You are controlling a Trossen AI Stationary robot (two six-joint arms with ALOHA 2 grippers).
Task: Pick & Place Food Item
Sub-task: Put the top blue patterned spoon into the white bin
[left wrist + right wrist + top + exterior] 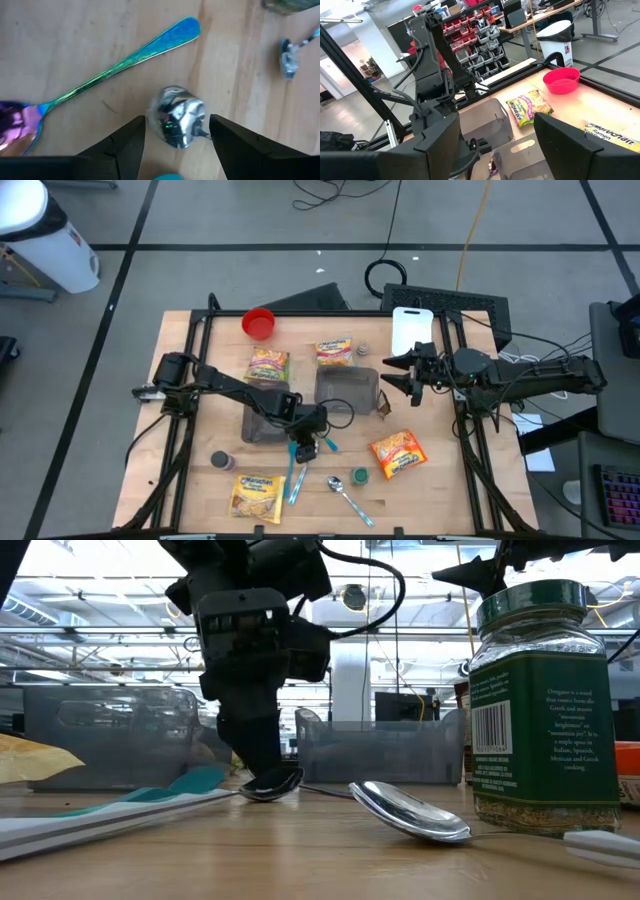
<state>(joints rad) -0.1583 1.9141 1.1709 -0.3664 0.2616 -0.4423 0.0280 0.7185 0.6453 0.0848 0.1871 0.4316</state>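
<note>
My left gripper [303,448] is low over the near middle of the table, pointing steeply down, open. Its fingers stand on either side of the small shiny silver bowl of a spoon that rests on the wood, with a gap showing on both sides. An iridescent blue-green spoon [120,65] lies just beyond the silver bowl. Several ramen packets lie flat on the table, among them an orange one [398,452] and a yellow one [255,496]. My right gripper [392,376] waits raised at the right, open and pointing level toward the left.
Two clear bins [347,388] [262,425] sit mid-table, the red bowl [258,323] at the far edge. Near the left gripper are a silver spoon [410,810], teal utensils [290,468] and a green-labelled spice jar [545,705]. A white board [412,328] lies far right.
</note>
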